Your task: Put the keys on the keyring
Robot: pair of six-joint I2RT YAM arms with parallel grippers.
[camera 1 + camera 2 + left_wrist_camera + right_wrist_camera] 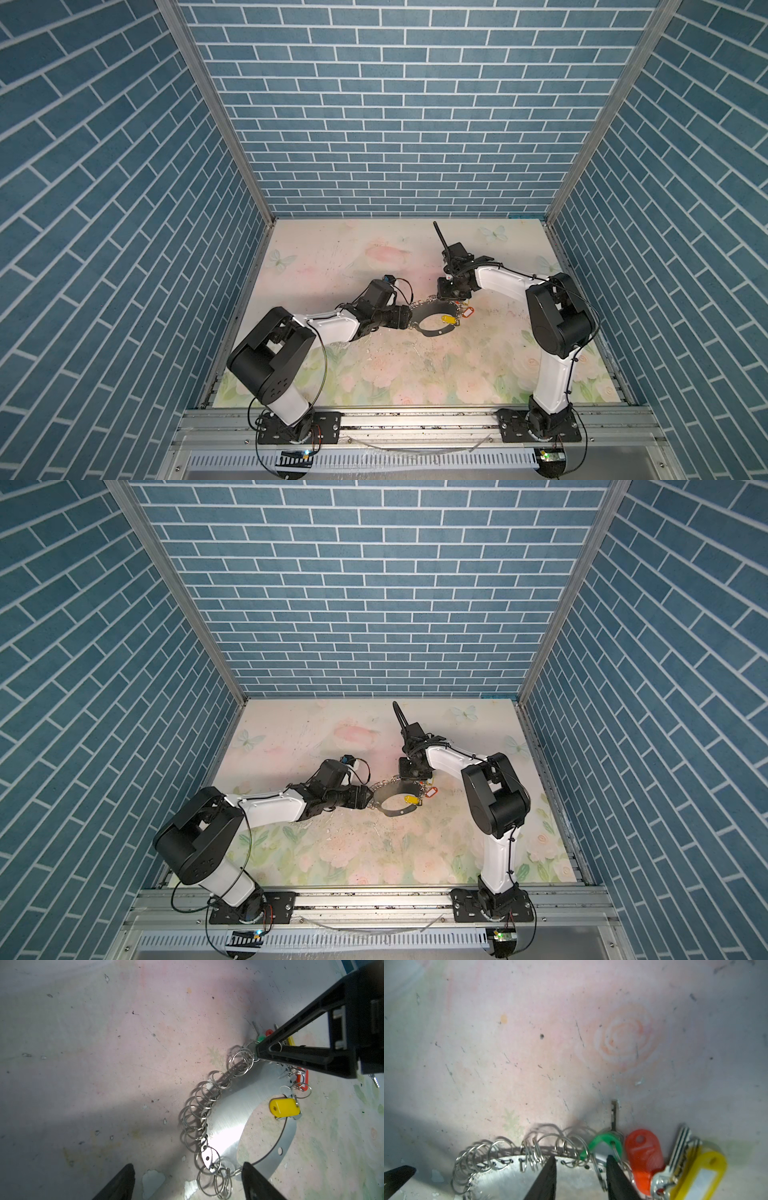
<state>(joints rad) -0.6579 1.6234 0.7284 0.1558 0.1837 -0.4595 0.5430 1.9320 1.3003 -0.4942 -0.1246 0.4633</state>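
- Underneath everything, the floral tabletop, bare apart from the work at mid-table, so both arms have free room.
- Reaching in from opposite sides, the left arm and the right arm, meeting over 1 object. Probably 1 to steady and 1 to thread.
- Flat on the tabletop between them, the keyring: a silvery crescent-shaped plate, seen close in the left wrist view, with small holes along its outer edge.
- Low at the plate's near rim, the left gripper, jaws spread wide to either side of the rim and clamping nothing. Placed, by judgement, to pin the plate so it cannot slide.
- Pointing down at the far rim, the right gripper, jaws narrow with a gap showing. Tips set either side of a split ring beside the green tag, with no pinch clearly made.
- Bunched at that far rim, 3 keys: the green-tagged key, the red-tagged key and the yellow-tagged key, just beside the right fingertips, handy for the threading.
- Inside the plate's opening, a solid yellow tag, and an orange tag close by among loose rings. Cannot tell whether either is already hooked on.
- Strung through the edge holes, the split rings, overlapping like a chain and mostly empty, waiting for keys.
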